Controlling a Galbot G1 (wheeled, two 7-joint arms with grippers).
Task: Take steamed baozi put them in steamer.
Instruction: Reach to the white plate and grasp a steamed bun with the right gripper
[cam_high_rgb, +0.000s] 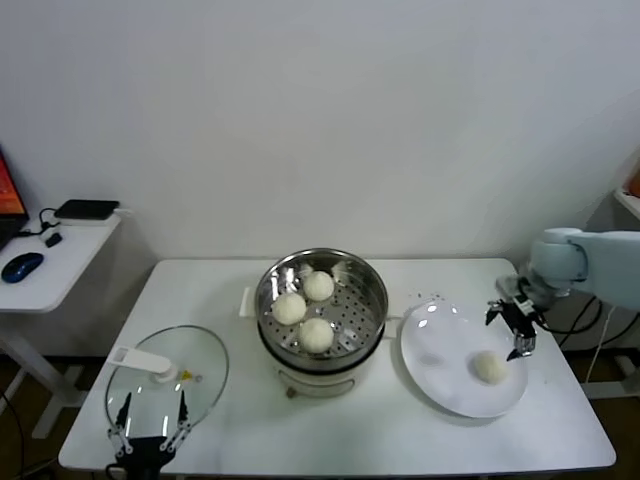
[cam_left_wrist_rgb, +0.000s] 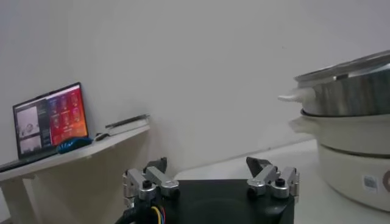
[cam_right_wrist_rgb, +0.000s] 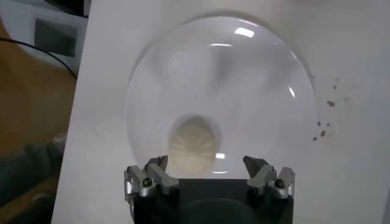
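Observation:
Three steamed baozi (cam_high_rgb: 303, 308) lie in the shiny steamer (cam_high_rgb: 372, 292) on its white pot base at the table's middle. A fourth baozi (cam_high_rgb: 489, 367) lies on the white plate (cam_high_rgb: 440, 370) to the right; it also shows in the right wrist view (cam_right_wrist_rgb: 192, 145). My right gripper (cam_high_rgb: 516, 326) is open and empty, hovering above the plate's right edge just beyond that baozi; its fingertips (cam_right_wrist_rgb: 159, 163) frame the bun. My left gripper (cam_high_rgb: 150, 428) is open and empty at the table's front left edge. The steamer's side shows in the left wrist view (cam_left_wrist_rgb: 350, 91).
A round glass lid (cam_high_rgb: 170, 375) with a white handle lies front left, right by my left gripper. A side desk (cam_high_rgb: 60, 250) with a mouse and a laptop (cam_left_wrist_rgb: 49, 122) stands to the left. Dark crumbs (cam_right_wrist_rgb: 323, 115) dot the table beside the plate.

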